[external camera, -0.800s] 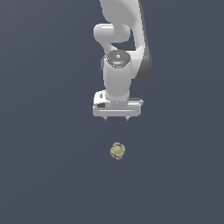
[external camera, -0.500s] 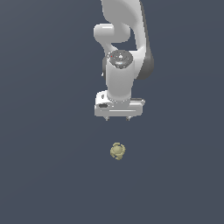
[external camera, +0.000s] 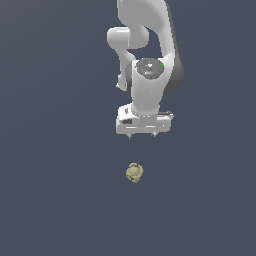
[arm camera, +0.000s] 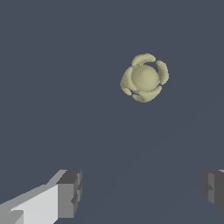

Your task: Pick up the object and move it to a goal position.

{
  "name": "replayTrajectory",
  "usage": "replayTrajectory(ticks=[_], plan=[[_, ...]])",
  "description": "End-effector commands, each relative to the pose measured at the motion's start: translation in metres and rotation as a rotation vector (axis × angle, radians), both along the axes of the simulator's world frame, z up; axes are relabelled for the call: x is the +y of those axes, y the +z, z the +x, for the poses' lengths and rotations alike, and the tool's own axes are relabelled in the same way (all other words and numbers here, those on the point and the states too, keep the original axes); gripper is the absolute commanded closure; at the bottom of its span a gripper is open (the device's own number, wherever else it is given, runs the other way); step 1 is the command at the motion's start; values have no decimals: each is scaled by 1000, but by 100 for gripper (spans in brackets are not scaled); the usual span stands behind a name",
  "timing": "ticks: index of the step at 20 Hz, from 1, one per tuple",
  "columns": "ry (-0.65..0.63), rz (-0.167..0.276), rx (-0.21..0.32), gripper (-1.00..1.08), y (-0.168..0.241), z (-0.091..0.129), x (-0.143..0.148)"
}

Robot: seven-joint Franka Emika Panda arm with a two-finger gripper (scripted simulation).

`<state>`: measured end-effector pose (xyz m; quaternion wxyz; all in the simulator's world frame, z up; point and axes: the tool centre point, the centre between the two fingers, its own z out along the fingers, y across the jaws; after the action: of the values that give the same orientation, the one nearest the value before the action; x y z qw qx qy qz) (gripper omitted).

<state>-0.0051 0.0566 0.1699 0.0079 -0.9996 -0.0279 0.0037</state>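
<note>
Since the earlier frames my gripper (external camera: 142,135) has moved only a little to the right in the exterior view, and the object (external camera: 134,172) lies where it was, on the dark floor below the middle of the frame. Gripper and object are apart, with clear floor between them. In the wrist view the fingers (arm camera: 69,194) stand spread wide, with nothing between them, and the object (arm camera: 145,78) sits in the upper right part of the frame, not centred between the pads. I judge that I am in the approach step. To do it well, I should first bring the gripper straight over the object, so it comes midway between the fingers, and only then go down. The object is small and knobbly, so I should close on its round middle, slowly.
</note>
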Motion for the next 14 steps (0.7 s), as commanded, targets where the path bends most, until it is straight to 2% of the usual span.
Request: replayTrajectory(ticks=[1, 7, 14], plan=[[-8, 0, 0, -92, -1, 1, -1], [-64, 1, 1, -92, -7, 13, -3], [-199, 1, 2, -92, -23, 40, -9]])
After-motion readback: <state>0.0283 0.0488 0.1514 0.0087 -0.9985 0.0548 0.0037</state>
